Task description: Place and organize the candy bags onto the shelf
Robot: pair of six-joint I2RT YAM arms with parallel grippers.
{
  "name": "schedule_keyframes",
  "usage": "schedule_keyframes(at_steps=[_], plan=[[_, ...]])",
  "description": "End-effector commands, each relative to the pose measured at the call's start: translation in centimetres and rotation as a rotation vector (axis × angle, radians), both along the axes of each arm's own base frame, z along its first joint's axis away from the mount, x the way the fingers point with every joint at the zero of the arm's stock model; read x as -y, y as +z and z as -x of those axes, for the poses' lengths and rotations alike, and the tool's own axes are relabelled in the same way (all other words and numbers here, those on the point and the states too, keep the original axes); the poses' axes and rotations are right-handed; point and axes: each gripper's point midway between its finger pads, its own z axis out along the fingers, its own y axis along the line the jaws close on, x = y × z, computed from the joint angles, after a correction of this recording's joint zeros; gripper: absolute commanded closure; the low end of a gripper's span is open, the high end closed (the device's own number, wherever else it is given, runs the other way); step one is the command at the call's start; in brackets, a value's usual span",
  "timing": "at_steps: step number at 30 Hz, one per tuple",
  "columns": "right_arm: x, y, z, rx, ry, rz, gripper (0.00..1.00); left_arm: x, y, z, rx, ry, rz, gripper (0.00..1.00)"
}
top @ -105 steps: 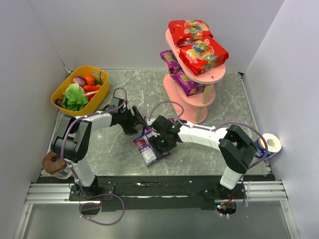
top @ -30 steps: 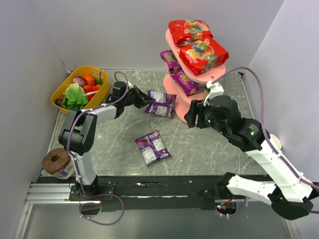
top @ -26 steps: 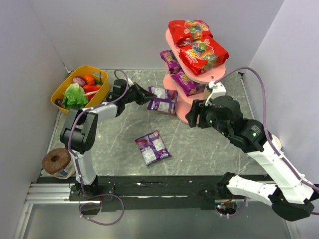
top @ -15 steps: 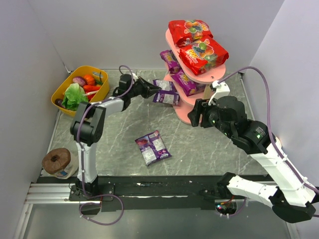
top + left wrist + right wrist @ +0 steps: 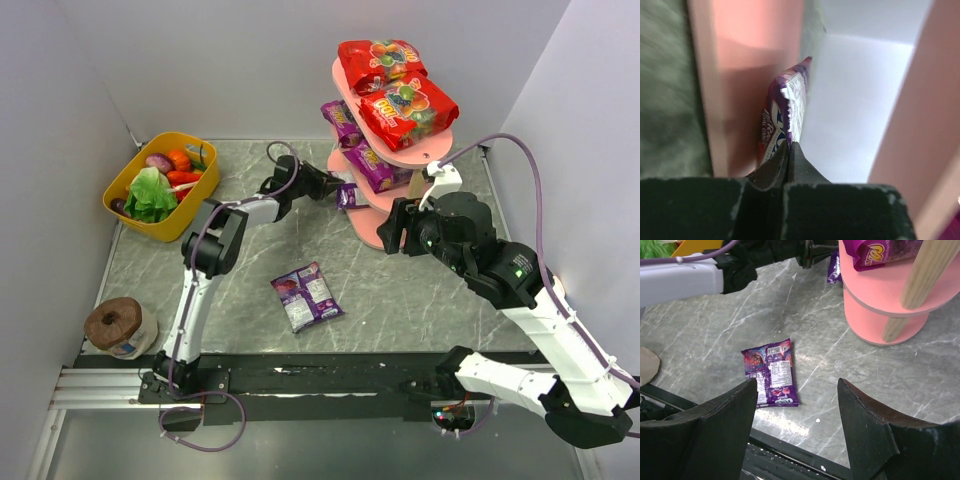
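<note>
The held bag, a small purple one, is standing on edge with blurred pink boards close on either side of it. The left tool is pinching its lower edge, jaws pressed fully together on the plastic. From above, this bag is sitting at the left end of the shelf, level with the lower boards. Whether it is resting on a board or only hanging beside one, I cannot tell. The left arm is reaching out almost straight across the surface to bring it there.

Two red bags are lying on the top board, one behind the other. Two more purple bags are lying on the middle board, the nearer one poking out over its edge.

A loose bag, also purple, is lying flat on the surface, well apart from the shelf and nearer the arm bases. It is showing its printed back with a white label.

The right tool is hanging above the surface just beside the shelf's near right side, its jaws standing wide apart and gripping nothing. Its camera is looking down past both fingers at the loose bag, with the shelf's bottom board at the upper right.

At the far left corner a yellow basket is holding toy vegetables. A spool of brown twine is standing at the near left edge.
</note>
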Motion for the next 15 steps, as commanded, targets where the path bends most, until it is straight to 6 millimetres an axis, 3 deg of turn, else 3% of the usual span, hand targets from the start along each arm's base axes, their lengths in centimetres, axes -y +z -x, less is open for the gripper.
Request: schedule_keyframes(at_steps=[1, 9, 15], plan=[[0.0, 2.1, -0.3, 0.042, -0.013, -0.051, 0.28, -0.2, 0.4, -3.1, -0.023, 0.118, 0.026, 0.99], [0.5, 1.9, 0.0, 0.025, -0.037, -0.056, 0.28, -0.1, -3.2, -4.8, -0.086, 0.16, -0.01, 0.99], [0.9, 1.9, 0.2, 0.021, -0.055, -0.067, 0.28, 0.4, -3.9, -6.2, -0.078, 0.149, -0.04, 0.95]])
